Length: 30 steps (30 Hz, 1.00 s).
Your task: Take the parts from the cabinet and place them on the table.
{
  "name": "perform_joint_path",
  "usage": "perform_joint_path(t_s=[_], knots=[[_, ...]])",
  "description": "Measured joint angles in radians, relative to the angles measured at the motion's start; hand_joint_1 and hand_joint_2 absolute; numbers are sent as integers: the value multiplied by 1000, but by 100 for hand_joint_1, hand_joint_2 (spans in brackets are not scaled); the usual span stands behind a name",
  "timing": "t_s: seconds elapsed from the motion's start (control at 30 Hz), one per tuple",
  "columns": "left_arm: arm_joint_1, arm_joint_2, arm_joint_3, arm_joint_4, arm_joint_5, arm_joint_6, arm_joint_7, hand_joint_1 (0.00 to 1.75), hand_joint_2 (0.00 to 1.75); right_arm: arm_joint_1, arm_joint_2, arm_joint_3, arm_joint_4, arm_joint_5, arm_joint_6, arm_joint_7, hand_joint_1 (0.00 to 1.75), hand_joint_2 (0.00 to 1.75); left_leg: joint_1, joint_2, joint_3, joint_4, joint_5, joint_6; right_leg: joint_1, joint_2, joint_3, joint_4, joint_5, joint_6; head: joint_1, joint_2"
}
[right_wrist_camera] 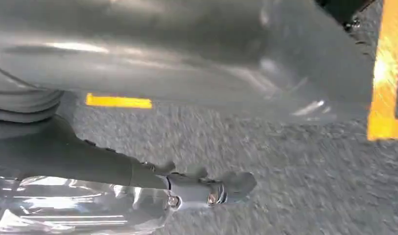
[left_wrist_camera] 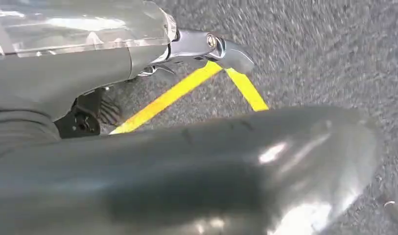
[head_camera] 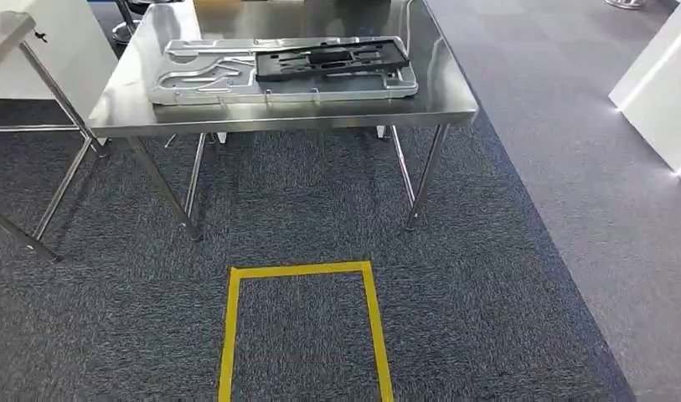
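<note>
parts on the table, both hands hanging over the carpet

head view: nearest the camera, at 6 o'clock, yellow tape (head_camera: 236, 335) marks three sides of a rectangle on the dark carpet (head_camera: 487, 318). beyond it, toward 12 o'clock, stands a steel table (head_camera: 136, 100) on thin legs. on its top lies a large silver part (head_camera: 194, 79), flat, with raised channels. a black part (head_camera: 328, 60) lies flat on top of the silver one, over its 3 o'clock half, touching it. both sit near the table's front edge. at 9 o'clock a second table (head_camera: 6, 33) shows its corner and legs, with a white panel behind it. at 3 o'clock a lighter grey floor strip runs past a white cabinet corner (head_camera: 655, 92).

left wrist view: closest is a big blurred grey thumb across the lower frame. the left hand (left_wrist_camera: 206, 49) reaches over the carpet, its metal fingertip (left_wrist_camera: 231, 54) stretched out straight with nothing in it; the fingers look apart and empty. a clear plastic wrap covers the hand's back. the tape corner lies on the carpet under the fingertip, toward 12 o'clock of the frame.

right wrist view: closest is the blurred grey thumb along the upper frame. the right hand (right_wrist_camera: 197, 188) hangs above the carpet, one finger extended, holding nothing; fingers apart. plastic wrap shows at 7 o'clock. tape pieces lie at 3 o'clock and at 10 o'clock.
</note>
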Motion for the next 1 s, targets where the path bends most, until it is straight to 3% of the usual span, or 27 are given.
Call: perform_joint_path(t_s=[0.03, 0.07, 0.1, 0.17, 0.2, 0.23, 0.33, 0.37, 0.4, 0.43, 0.5, 0.53, 0.57, 0.63, 0.7, 0.73, 0.83, 0.9, 0.93, 1.0], knots=[[1, 0, 0, 0, 0, -2, 3, 0, 0, 0, 0, -4, 0, -6, 13, -11, 0, 0, -1, 1, -13, 3, 8, -1, -2, 0, -10, 52, -22, 2, 0, 0], [1, 0, 0, 0, 0, -3, 7, 0, 0, 0, 0, -10, 0, -14, 27, -19, 0, 0, -1, 1, -24, 5, 14, -2, -2, 0, 2, 57, -20, 3, 0, 0], [1, 0, 0, 0, 0, -4, 11, 0, 0, 0, 0, -17, 0, -23, 43, -27, 0, 0, -1, 1, -33, 9, 20, -4, -3, 0, 43, 13, 1, 3, 0, 0], [1, -2, 0, 0, 0, -6, 15, 0, 0, -1, 0, -28, 0, -35, 68, -36, 0, 0, 0, 0, -45, 20, 25, -9, -3, 0, 168, -169, 66, -3, 0, 0], [1, -3, 0, 0, 0, -6, 15, 0, 0, -3, 0, -35, 0, -42, 81, -40, 0, 0, 0, 1, -51, 27, 27, -12, -2, 0, 222, -251, 73, -9, 0, 0], [0, -3, 0, 0, 0, -7, 16, 0, 0, -7, 0, -42, 0, -47, 87, -40, 0, 0, -9, 1, -61, 39, 27, -17, 5, 0, 223, -277, 63, -15, 0, 0], [0, -3, 0, 0, 0, -9, 17, 0, 0, -4, 1, -63, 1, -65, 108, -32, 0, 0, -5, 1, -66, 36, 38, -33, 8, 0, 212, -267, 70, -29, 0, 0], [0, -2, 0, 0, 0, -9, 17, 0, 0, -4, 3, -71, 2, -71, 115, -24, 0, 0, -9, 0, -69, 39, 37, -39, 1, -2, 213, -275, 79, -40, 0, 0], [0, -1, 0, 0, 0, -9, 18, 0, 0, -5, 5, -76, 2, -73, 116, -18, 0, 0, -2, -6, -76, 55, 21, -44, -1, -4, 211, -278, 84, -45, 0, 0], [1, -1, 0, 0, 0, -9, 19, 0, 0, -6, 5, -82, 2, -77, 116, -16, 0, 0, -2, -8, -99, 110, -24, -48, -2, -5, 205, -278, 88, -52, 0, 0], [1, -1, 0, 0, -1, -10, 22, 0, 0, -6, 7, -92, 2, -82, 115, -5, 0, 0, 3, -8, -169, 274, -108, -55, 2, -5, 195, -277, 93, -56, 0, 0], [2, -1, 0, 0, -1, -10, 22, 0, 0, -6, 7, -95, 2, -84, 114, -1, 0, 0, 4, -8, -197, 345, -133, -58, 2, -5, 190, -275, 95, -56, 0, 0], [3, -1, 0, 0, -1, -10, 22, 0, 0, -5, 7, -100, 2, -87, 112, 5, 0, 175, 4, -8, -205, 368, -133, -60, 2, -4, 186, -272, 96, -55, 0, 0], [4, 0, 0, 0, -1, -10, 22, 0, 0, -6, 7, -107, 2, -90, 109, 19, 0, 175, 7, -8, -146, 268, -66, -58, 2, -3, 182, -264, 96, -53, 0, 0], [2, 2, 0, 0, 0, -10, 22, 0, 0, -7, 10, -115, 2, -91, 103, 23, 0, 175, 9, -8, -45, 77, 10, -51, 2, -2, 181, -256, 93, -46, 0, 0], [0, 2, 0, 0, -1, -10, 23, 0, 0, -8, 11, -116, 2, -91, 99, 24, 0, 175, 3, -8, -34, 47, -9, -47, 9, -2, 177, -252, 92, -39, 0, 0], [2, 2, 0, 0, -2, -10, 24, 0, 0, -11, 11, -119, 2, -93, 97, 25, 0, 175, 1, -8, -45, 48, -1, -32, 7, -2, 171, -253, 100, -22, 0, 0], [1, 2, 1, 0, 0, -10, 25, 0, 0, -12, 11, -122, 2, -93, 97, 26, 0, 175, 8, -6, -41, 36, 12, -14, 2, -1, 169, -244, 90, -9, 0, 0], [0, 2, 1, 0, 0, -10, 25, 0, 0, -12, 12, -122, 2, -93, 97, 27, 0, 175, 8, -6, -45, 35, 15, -9, 3, 0, 152, -209, 59, -4, 0, 0], [0, 2, 1, 0, 0, -10, 26, 0, 0, -12, 14, -122, 2, -93, 97, 27, 0, 175, 5, -5, -53, 36, 18, -4, -1, 0, 80, -55, -27, 3, 0, 0]])
